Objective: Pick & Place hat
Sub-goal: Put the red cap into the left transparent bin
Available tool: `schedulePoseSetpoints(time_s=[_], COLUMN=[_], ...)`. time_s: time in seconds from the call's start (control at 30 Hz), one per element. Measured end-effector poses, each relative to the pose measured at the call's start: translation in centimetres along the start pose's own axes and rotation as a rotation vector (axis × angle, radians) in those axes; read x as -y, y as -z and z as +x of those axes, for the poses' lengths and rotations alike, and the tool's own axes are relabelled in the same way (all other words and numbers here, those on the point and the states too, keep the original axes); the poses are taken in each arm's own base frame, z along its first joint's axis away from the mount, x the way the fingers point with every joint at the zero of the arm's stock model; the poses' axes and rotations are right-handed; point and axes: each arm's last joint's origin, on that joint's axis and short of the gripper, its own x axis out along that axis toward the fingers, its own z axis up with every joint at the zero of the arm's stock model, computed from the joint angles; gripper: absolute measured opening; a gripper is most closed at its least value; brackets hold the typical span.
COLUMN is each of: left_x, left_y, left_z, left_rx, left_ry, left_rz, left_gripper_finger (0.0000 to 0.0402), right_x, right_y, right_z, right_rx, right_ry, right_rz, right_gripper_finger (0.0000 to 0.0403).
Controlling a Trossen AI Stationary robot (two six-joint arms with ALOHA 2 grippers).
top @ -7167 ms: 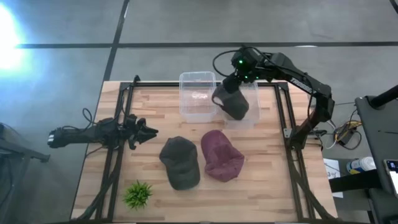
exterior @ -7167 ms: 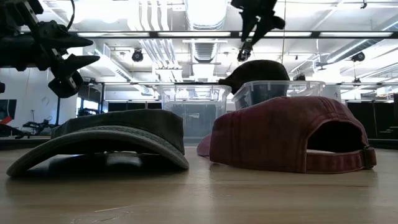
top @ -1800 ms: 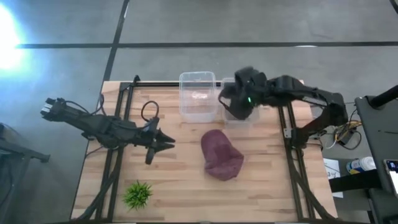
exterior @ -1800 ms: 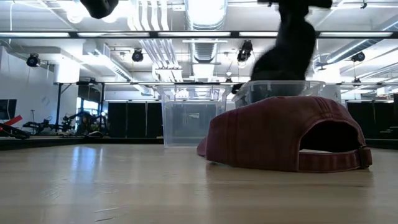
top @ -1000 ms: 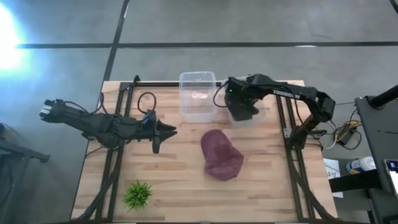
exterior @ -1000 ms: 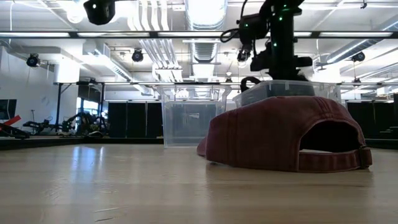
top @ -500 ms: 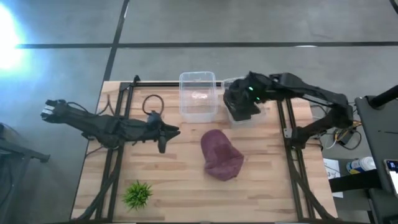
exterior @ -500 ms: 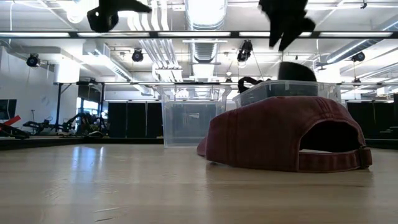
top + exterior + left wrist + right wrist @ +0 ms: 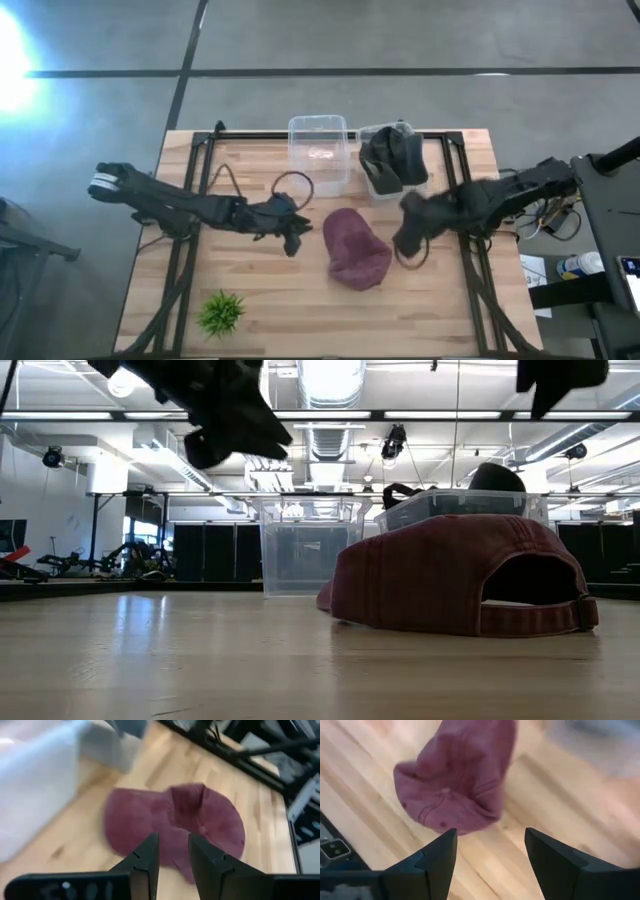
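Observation:
A red cap (image 9: 356, 248) lies crown up on the wooden table, its brim rim and back strap (image 9: 540, 615) on the boards. It also shows in the left wrist view (image 9: 200, 815) and the right wrist view (image 9: 462, 775). Dark caps (image 9: 392, 160) lie in the right clear bin (image 9: 420, 185), one rising above its rim (image 9: 495, 478). My left gripper (image 9: 293, 240) hovers just left of the red cap, open with a narrow gap (image 9: 173, 847). My right gripper (image 9: 402, 243) hovers just right of it, open wide (image 9: 490, 845). Neither touches anything.
An empty clear bin (image 9: 318, 155) stands at the far middle beside the right bin. A small green plant (image 9: 222, 312) sits at the near left. Black frame rails (image 9: 190, 200) run along the table's left and right sides. Bare wood lies between the red cap and the near edge.
My right gripper has moved away from the right bin and gone down and toward the near edge, to the red cap's right side; the dark cap has stayed in the bin. My left gripper has gone toward the table's right, up to the red cap. The red cap has not moved.

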Motion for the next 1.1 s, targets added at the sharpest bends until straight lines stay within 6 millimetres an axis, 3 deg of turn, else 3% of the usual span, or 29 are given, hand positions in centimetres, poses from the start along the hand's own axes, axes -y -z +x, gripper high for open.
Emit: schedulePoseSetpoints(time_s=[0.23,0.37,0.5,0.67,0.77,0.9,1.1], left_x=[-0.5,-1.3,-2.4,-3.3,-3.5,-3.5,-3.1], left_y=[2.7,3.7,3.6,3.0,2.7,2.6,2.1], left_z=[3.7,5.2,6.1,6.1,6.2,6.3,6.5], left_rx=[-0.144,-0.178,-0.175,-0.161,-0.153,-0.155,-0.102], left_ry=[-0.018,-0.088,-0.136,-0.156,-0.151,-0.136,-0.081], left_rz=[0.033,0.012,-0.009,-0.023,-0.029,-0.035,-0.056], left_gripper_finger=[0.0096,0.0096,0.0096,0.0096,0.0096,0.0096,0.0096], right_x=[-2.9,-4.4,-5.4,-4.7,-3.5,-1.6,-1.9], right_y=[2.6,3.4,4.0,5.2,6.3,7.4,6.5], right_z=[7.9,11.2,14.3,18.3,18.8,17.5,13.4], right_rx=[-0.087,-0.098,-0.085,-0.139,-0.200,-0.193,-0.028], right_ry=[-0.053,-0.098,-0.132,-0.025,0.113,0.327,0.221], right_rz=[-0.055,-0.021,0.048,0.080,0.049,0.014,0.006], right_gripper_finger=[0.0231,0.0230,0.0224,0.0215,0.0210,0.0203,0.0195])
